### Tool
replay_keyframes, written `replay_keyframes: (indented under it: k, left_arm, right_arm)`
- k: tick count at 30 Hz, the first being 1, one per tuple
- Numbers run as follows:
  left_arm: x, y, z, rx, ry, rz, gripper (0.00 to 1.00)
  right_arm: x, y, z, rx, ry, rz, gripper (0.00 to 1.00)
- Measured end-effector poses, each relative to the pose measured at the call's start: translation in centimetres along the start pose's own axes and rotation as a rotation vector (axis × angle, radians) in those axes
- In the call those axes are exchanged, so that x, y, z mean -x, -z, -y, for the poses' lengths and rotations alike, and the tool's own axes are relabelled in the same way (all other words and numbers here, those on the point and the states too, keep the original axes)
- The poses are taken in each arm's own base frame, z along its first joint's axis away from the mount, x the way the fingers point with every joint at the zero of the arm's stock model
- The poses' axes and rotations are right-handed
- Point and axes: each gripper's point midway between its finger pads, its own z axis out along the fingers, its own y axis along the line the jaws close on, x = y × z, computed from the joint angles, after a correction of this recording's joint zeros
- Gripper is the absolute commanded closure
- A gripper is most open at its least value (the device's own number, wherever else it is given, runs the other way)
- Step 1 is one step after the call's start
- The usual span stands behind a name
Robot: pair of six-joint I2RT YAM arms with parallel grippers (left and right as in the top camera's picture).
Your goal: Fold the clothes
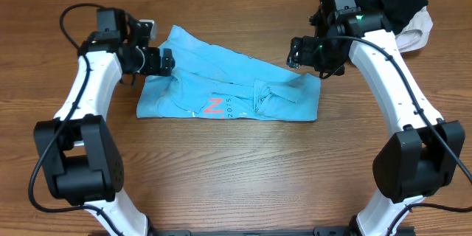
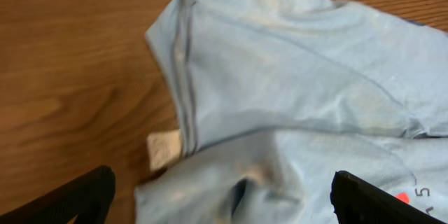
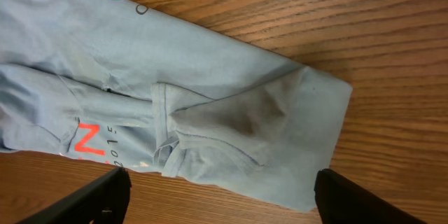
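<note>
The sky-blue T-shirt (image 1: 228, 92) lies partly folded on the bench (image 1: 236, 169) between the two arms. Its long axis runs from left to right. The left tool (image 1: 165, 62) stands over the left end of the shirt with its jaws wide apart, and it grips nothing. The right tool (image 1: 294, 53) is also spread wide and empty, just beside the far right corner. I judge each arm is about equally near to its own end, so the next fold probably begins from one of these ends.
</note>
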Motion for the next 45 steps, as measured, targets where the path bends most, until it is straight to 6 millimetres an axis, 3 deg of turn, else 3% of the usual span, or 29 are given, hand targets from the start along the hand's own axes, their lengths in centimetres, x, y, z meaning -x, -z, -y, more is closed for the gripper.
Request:
replay_keyframes:
  k: [3,9,20,23,25,26,29,30,32,35,40,44,45]
  left_arm:
    - [-0.1,-1.5,0.4,-0.015,-0.022,-0.008,0.0]
    - [-2.6,-5.5,-0.2,-0.034,-0.014,-0.093,0.0]
    - [-3.2,-6.8,-0.5,-0.039,-0.017,-0.112,0.04]
    - [-3.2,-6.9,-0.4,-0.046,-0.02,-0.111,0.16]
    - [-3.2,-7.0,-0.1,-0.058,-0.021,-0.113,0.3]
    - [-3.3,-7.1,0.1,-0.07,-0.023,-0.114,0.48]
    - [-3.6,-7.3,1.1,-0.099,-0.024,-0.129,0.9]
    - [-3.9,-7.5,1.5,-0.112,-0.026,-0.141,0.96]
    - [-4.0,-7.7,2.3,-0.136,-0.034,-0.147,0.96]
    - [-4.4,-7.3,2.5,-0.144,-0.001,-0.18,0.96]
    - [-5.9,-5.2,0.9,-0.102,0.126,-0.315,0.96]
    - [-3.6,-1.5,-1.6,-0.028,0.181,-0.332,0.96]
    - [-2.9,-0.7,-2.0,-0.015,0.183,-0.322,0.96]
  right_arm:
    - [-0.2,0.0,0.2,-0.011,0.004,-0.005,0.09]
    - [-0.9,0.0,0.7,-0.038,0.0,-0.034,0.09]
    - [-1.0,0.0,0.8,-0.043,-0.001,-0.038,0.1]
    - [-1.0,0.0,0.9,-0.047,0.001,-0.037,0.11]
    - [-1.0,0.0,0.9,-0.048,0.002,-0.036,0.13]
    - [-0.9,0.0,0.9,-0.048,0.002,-0.035,0.14]
    - [-0.8,0.0,0.9,-0.047,0.003,-0.029,0.14]
    - [-0.7,0.0,0.9,-0.046,0.004,-0.026,0.14]
    - [-0.7,0.0,0.8,-0.045,0.004,-0.024,0.15]
    - [-0.6,0.0,0.8,-0.044,-0.007,-0.02,0.27]
    - [0.4,-0.1,0.3,-0.02,-0.038,0.02,0.66]
    - [0.9,-1.6,-0.6,0.05,-0.057,0.035,0.96]
    - [1.0,-2.3,-0.8,0.073,-0.063,0.033,0.96]
